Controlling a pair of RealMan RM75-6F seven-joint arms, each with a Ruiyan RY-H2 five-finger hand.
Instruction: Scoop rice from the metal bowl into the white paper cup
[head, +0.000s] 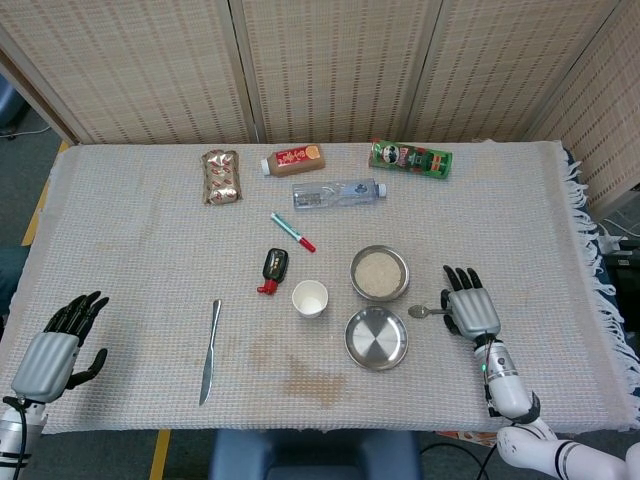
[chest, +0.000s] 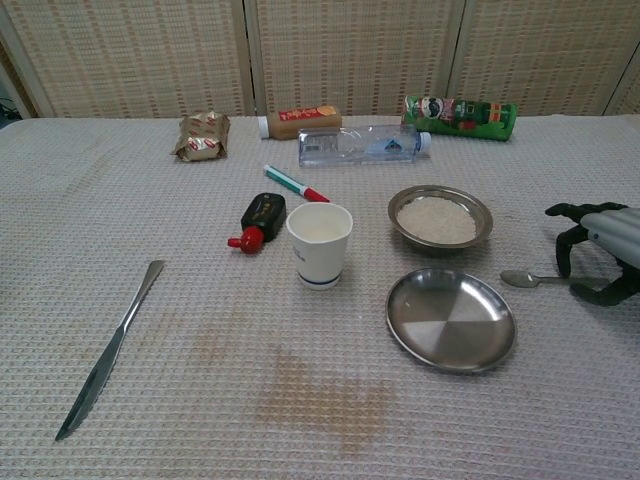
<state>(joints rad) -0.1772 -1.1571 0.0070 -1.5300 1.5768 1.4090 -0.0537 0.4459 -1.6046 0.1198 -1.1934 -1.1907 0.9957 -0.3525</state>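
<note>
Fingers on the right hand (head: 470, 310) are curled down over the handle end of the spoon (chest: 532, 279), but from either camera I honestly can't tell if they've actually got hold of it or are just hanging over it. Spoon lies flat on the cloth right of the table's centre, bowl end pointing toward the middle.

Left hand (head: 55, 350) sits at the near left corner, fingers spread, nothing in it.

Metal bowl (chest: 440, 217) with the rice is right of centre, rice looks like a flat pale layer inside. White paper cup (chest: 320, 243) stands upright just left of it, toward the near edge a bit. An empty metal plate (chest: 451, 319) sits just in front of the bowl, close to the spoon's tip but not touching.

Other stuff: knife (head: 209, 351) near the left front, a small black and red item (head: 272, 268) and a pen (head: 292, 231) behind the cup, then along the far edge a snack pack (head: 221, 175), a brown bottle (head: 294, 159), a clear water bottle (head: 336, 193) on its side and a green can (head: 410, 158) lying down.
</note>
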